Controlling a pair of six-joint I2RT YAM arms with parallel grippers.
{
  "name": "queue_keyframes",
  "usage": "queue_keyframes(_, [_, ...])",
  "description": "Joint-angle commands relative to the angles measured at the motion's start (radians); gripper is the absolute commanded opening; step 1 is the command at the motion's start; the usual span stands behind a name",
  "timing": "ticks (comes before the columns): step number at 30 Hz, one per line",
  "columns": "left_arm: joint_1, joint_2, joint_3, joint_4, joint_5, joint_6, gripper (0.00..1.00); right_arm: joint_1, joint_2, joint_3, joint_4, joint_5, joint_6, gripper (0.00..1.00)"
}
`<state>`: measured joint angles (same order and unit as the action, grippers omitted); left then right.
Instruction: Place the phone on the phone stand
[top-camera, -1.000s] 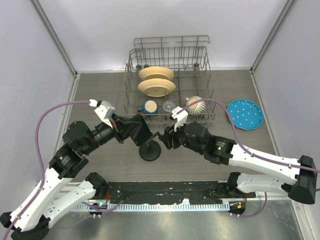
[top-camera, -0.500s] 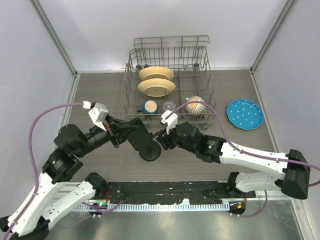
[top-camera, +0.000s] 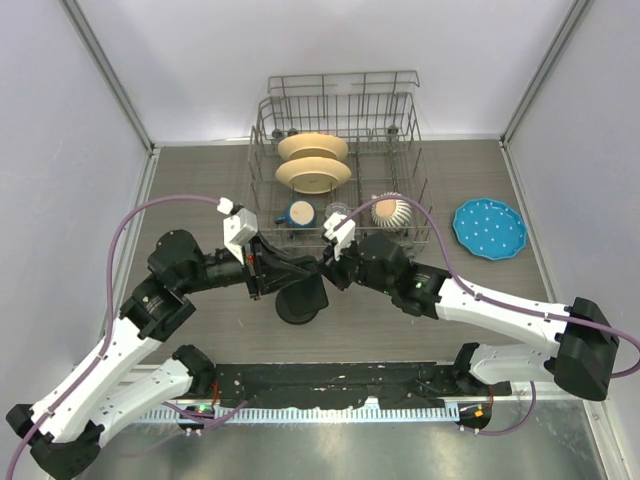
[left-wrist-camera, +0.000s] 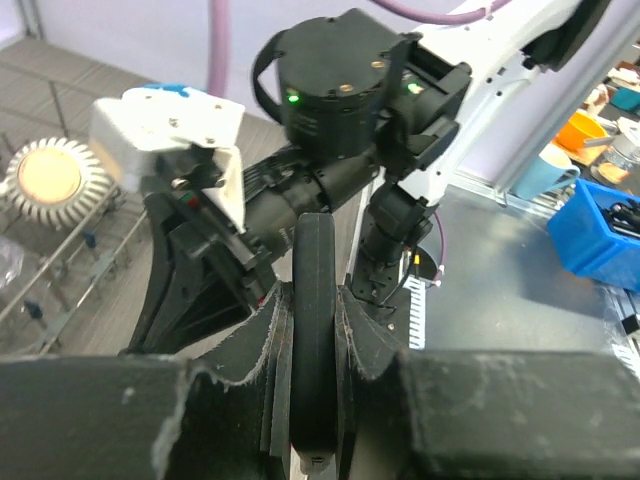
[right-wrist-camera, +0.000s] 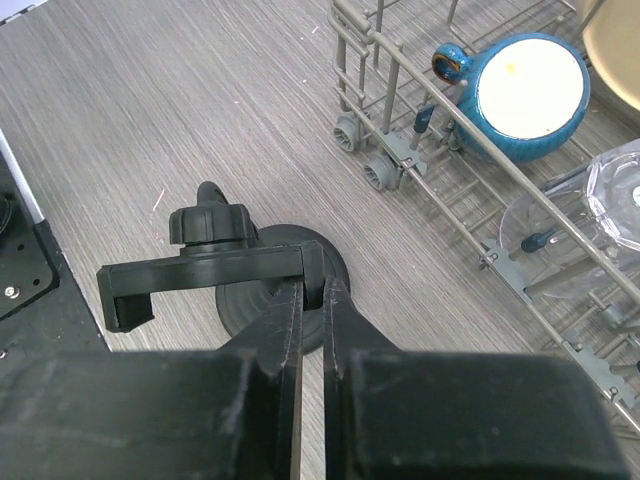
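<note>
My left gripper (top-camera: 287, 273) is shut on the phone (left-wrist-camera: 313, 250), a thin black slab seen edge-on between its fingers (left-wrist-camera: 272, 335) in the left wrist view. The phone stand has a round black disc base (top-camera: 301, 305) on the table. In the right wrist view its clamp head (right-wrist-camera: 205, 272) sits level above the base (right-wrist-camera: 340, 270), with a knob (right-wrist-camera: 208, 222) behind it. My right gripper (right-wrist-camera: 312, 292) is shut on the right end of the clamp head. In the top view the right gripper (top-camera: 330, 270) meets the left gripper just above the stand.
A wire dish rack (top-camera: 340, 100) stands behind the stand, holding two cream plates (top-camera: 313, 162), a blue mug (right-wrist-camera: 525, 95), a clear glass (right-wrist-camera: 590, 215) and a ribbed cup (top-camera: 390, 210). A blue dotted plate (top-camera: 489, 228) lies at the right.
My left gripper has swung right with the phone, above the stand's head. My right gripper has shifted slightly left and stays at the stand's clamp.
</note>
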<state>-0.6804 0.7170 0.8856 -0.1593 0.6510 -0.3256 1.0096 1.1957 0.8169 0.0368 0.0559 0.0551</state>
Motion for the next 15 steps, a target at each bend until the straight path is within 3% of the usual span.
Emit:
queue_keyframes(1, [-0.002,0.022,0.027,0.257,0.096,0.048,0.00,-0.039,-0.015,0.001,0.065,-0.125,0.012,0.01])
queue_keyframes(2, [-0.002,0.028,0.036,0.257,0.093,0.056,0.00,-0.046,-0.016,-0.001,0.058,-0.128,0.008,0.01])
queue_keyframes(3, [-0.002,0.033,0.055,0.260,0.076,0.057,0.00,-0.046,-0.019,-0.004,0.058,-0.131,0.005,0.09])
queue_keyframes(5, [-0.002,0.033,0.068,0.262,0.044,0.054,0.00,-0.048,-0.021,-0.010,0.055,-0.114,-0.001,0.17])
queue_keyframes(15, [-0.002,-0.039,0.053,0.221,-0.060,0.000,0.00,-0.052,0.015,-0.004,0.078,-0.111,-0.011,0.34])
